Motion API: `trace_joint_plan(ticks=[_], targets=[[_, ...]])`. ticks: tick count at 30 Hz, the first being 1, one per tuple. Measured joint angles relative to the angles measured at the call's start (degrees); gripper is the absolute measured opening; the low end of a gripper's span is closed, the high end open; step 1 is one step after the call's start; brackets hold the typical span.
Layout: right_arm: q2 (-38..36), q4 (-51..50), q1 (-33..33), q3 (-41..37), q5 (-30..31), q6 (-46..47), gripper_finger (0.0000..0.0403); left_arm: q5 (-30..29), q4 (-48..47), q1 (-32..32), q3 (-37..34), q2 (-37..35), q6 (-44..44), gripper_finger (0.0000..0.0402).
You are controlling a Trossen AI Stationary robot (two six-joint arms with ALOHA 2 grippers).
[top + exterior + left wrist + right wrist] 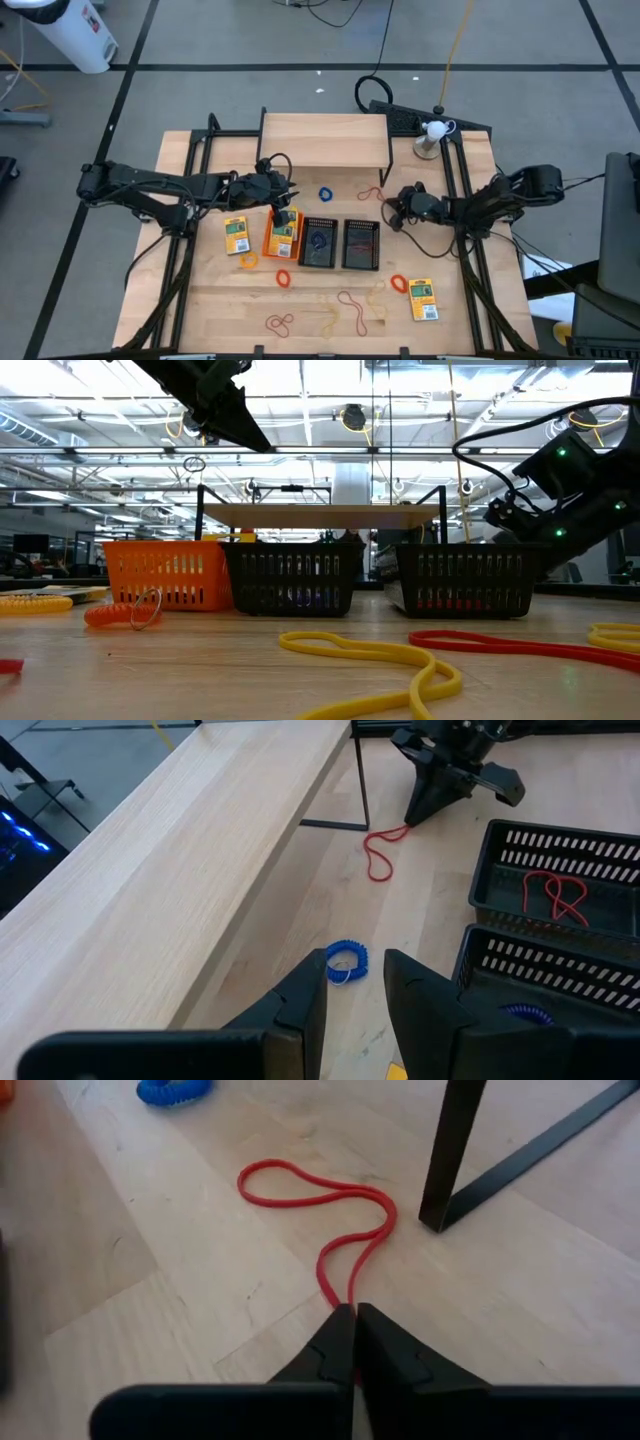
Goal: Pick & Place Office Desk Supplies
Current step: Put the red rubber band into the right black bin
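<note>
Only the right wrist view shows the right gripper (353,1318) clenched on the end of a thin red rubber-band loop (330,1195) lying on the table beside the light wooden shelf's black leg (455,1150); the left gripper (355,982) hangs parted and empty above a blue coiled band (346,960); from above, three mesh bins: one orange (283,235), two black (320,243); four yellow-and-green packs, one at (237,235).

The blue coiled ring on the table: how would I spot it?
Start at the light wooden shelf with black legs. On the tabletop just in front of it, behind the two black mesh bins, lies the blue coiled ring. Nearby loops are flat red bands; this one is a springy coil.
</note>
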Motion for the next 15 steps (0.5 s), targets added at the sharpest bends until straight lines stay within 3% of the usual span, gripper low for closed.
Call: trace_joint_plan(ticks=[15], targets=[[-8.97, 4.12, 0.24, 0.04, -3.32, -2.41, 0.0000, -0.04, 0.00, 0.00, 0.00, -0.01, -0.09, 0.0102]])
